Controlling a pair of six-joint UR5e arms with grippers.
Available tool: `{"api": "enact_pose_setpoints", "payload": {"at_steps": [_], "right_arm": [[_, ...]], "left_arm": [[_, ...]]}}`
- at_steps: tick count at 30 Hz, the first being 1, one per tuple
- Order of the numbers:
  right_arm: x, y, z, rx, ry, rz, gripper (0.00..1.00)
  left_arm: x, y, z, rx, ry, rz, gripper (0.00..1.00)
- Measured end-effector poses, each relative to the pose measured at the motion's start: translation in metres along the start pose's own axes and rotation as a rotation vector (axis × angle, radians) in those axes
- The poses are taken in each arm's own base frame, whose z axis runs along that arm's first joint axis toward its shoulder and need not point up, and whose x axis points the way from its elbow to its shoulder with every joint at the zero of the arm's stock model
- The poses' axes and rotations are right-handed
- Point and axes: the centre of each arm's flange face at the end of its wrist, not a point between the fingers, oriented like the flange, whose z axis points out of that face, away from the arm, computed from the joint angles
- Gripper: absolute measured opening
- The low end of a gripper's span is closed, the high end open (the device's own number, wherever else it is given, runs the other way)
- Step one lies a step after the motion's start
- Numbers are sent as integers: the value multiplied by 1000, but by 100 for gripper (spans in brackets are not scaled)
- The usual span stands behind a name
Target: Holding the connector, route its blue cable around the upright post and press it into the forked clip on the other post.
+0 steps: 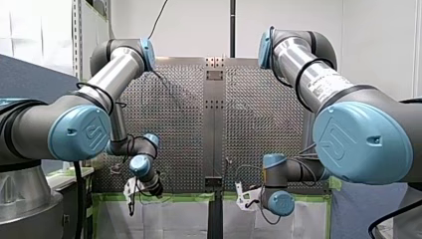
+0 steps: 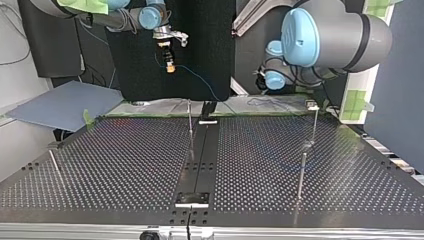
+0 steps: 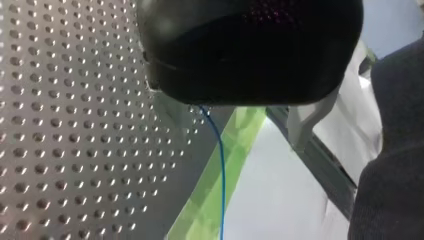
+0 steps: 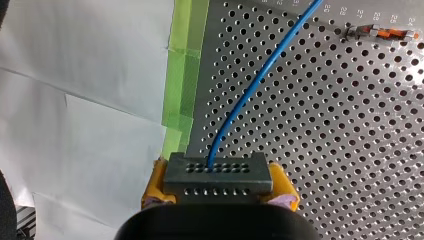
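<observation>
Two yellow pads of my right gripper clamped the connector with its blue cable; about my left gripper I could not tell.

**Perforated desk set with upright posts**

In the top view, a dark perforated desk is split by a plain centre strip. A thin post is fixed beside the strip, and two more posts are set at the view's right. Green tape is laid along one edge.
</observation>
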Motion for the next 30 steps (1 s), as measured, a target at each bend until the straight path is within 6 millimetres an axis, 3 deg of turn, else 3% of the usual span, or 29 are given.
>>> {"api": "enact_pose_setpoints", "payload": {"at_steps": [15,22,30], "right_arm": [[0,0,2,1,-8,-1,0],[0,0,2,1,-10,-1,0],[1,0,2,-1,-6,1,0]], "left_arm": [[14,8,-19,-107,-19,75,98],[5,-7,-34,-104,-66,118,98],[-1,-8,-62,-147,-111,115,98]]}}
